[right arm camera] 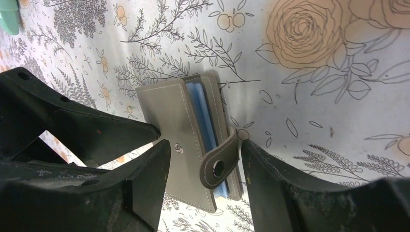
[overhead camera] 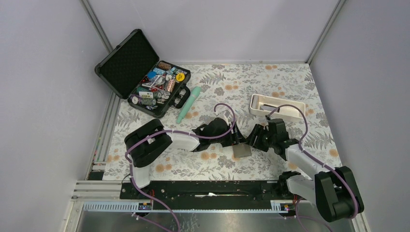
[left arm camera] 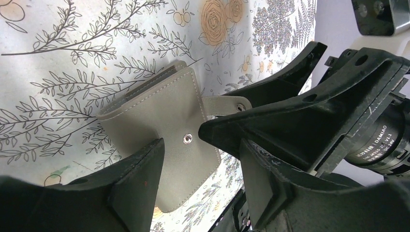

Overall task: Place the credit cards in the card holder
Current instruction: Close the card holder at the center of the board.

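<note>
The grey-brown card holder [overhead camera: 241, 151] lies folded on the flowered cloth, its snap strap [right arm camera: 220, 166] undone. Blue credit card edges [right arm camera: 203, 116] show between its flaps in the right wrist view; no loose cards are in view. My left gripper [overhead camera: 237, 140] is open and hangs just above the holder [left arm camera: 164, 111], a finger on each side of the snap stud [left arm camera: 187, 139]. My right gripper [overhead camera: 253, 139] is open too, straddling the holder [right arm camera: 179, 111] from the opposite side, its right finger beside the strap. The two grippers nearly touch.
An open black hard case [overhead camera: 145, 72] full of small items stands at the back left. A mint-green tube [overhead camera: 188, 104] lies beside it. A white oblong tray [overhead camera: 278, 105] sits at the back right. The right arm's fingers [left arm camera: 285, 79] crowd the left wrist view.
</note>
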You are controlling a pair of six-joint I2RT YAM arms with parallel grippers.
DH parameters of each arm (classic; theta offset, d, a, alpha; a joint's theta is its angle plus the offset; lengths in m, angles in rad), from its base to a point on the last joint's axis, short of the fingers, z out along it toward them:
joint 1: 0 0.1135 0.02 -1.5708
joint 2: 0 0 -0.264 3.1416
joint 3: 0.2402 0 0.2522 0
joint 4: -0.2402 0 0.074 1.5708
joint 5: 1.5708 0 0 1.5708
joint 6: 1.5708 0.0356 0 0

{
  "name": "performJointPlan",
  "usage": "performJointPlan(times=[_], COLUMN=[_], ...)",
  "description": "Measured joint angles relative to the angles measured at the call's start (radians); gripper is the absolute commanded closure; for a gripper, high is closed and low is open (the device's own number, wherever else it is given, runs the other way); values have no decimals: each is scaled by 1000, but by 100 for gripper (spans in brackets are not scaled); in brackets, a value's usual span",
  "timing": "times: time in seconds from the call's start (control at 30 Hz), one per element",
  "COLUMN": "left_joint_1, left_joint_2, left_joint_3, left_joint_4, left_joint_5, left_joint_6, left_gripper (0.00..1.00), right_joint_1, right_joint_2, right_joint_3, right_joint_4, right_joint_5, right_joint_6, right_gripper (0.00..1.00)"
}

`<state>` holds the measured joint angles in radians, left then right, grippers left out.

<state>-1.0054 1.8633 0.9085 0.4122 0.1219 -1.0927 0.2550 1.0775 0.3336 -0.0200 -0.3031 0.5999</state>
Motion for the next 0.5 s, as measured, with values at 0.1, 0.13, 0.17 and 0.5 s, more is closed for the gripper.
performJointPlan(times=[0.1,0.13,0.17,0.5], left_joint_1=[0,2,2,13], left_joint_2=[0,0,0,-14], left_joint_3=[0,0,0,0], left_joint_4=[0,0,-1,-23], left_joint_5=[2,2,2,-1], left_joint_6=[0,0,0,25], left_gripper=[39,39,39,34], right_joint_1=[20,28,34,95], right_joint_2=[31,37,44,105], right_joint_3=[14,18,21,41], right_joint_4=[12,12,12,18], right_joint_5=[19,29,35,85], right_joint_6=[-9,-12,-14,-11], right_gripper=[47,49,54,100])
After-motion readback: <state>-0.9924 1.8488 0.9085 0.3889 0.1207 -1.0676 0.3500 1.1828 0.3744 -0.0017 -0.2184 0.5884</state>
